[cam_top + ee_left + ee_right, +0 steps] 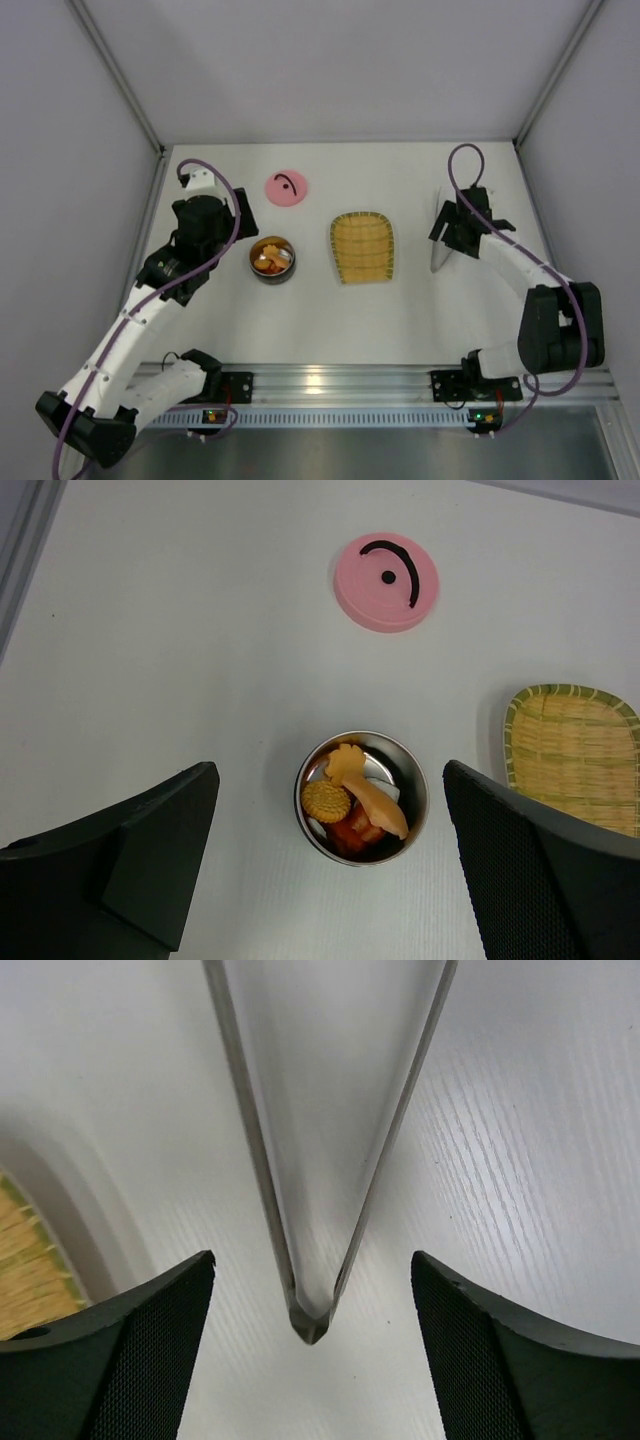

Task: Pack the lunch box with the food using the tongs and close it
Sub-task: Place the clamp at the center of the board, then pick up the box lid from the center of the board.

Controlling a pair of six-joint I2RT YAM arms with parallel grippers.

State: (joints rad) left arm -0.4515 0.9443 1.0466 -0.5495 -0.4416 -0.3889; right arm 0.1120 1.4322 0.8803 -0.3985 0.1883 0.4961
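The steel lunch box (272,259) stands left of centre with the orange, yellow and red food (350,795) lying inside it. Its pink lid (286,187) lies flat on the table behind it, also in the left wrist view as the lid (386,580). My left gripper (222,222) hovers open just left of the lunch box (303,805), which shows between its fingers. The tongs (440,258) lie on the table at the right. My right gripper (455,232) stands open over them, its fingers clear on both sides of the tongs' joined end (312,1325).
A yellow woven tray (362,247) lies between the lunch box and the tongs; its edge shows as the tray (575,755) and the tray (25,1270). Grey walls close the table on three sides.
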